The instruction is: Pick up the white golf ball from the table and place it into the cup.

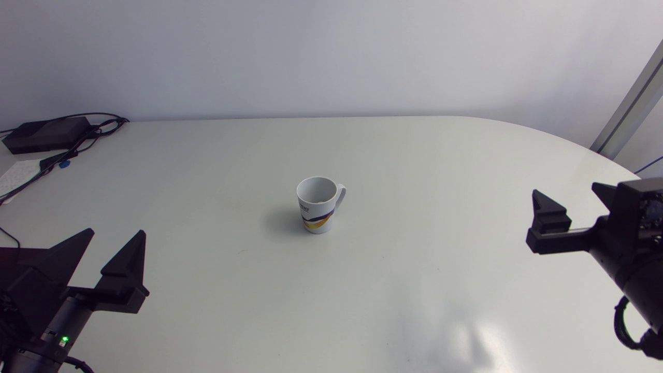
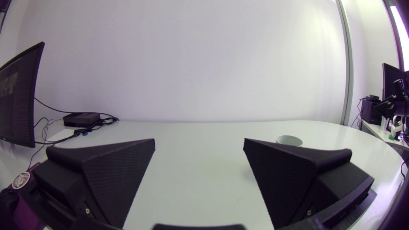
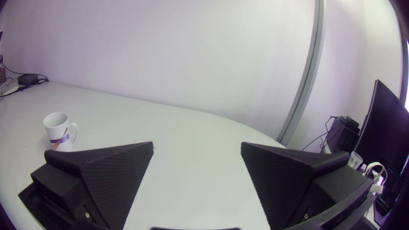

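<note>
Jaws on left arm point(image 1: 57, 316) and right arm point(image 1: 633, 243) are both hanging wide open, empty. White tapered ceramic cup point(image 1: 318, 207) is sitting on the table point(image 1: 424, 155); no white golf ball is showing anywhere, so I'm guessing it's already inside.

A: Any txt that is reading clearly?
B: No, nothing. The cup point(image 1: 319, 210) is carrying a small dark print above its yellow-and-blue stripe, but it's too small to read. The paper sheet point(image 1: 15, 175) is showing only tiny marks, not legible.
</note>
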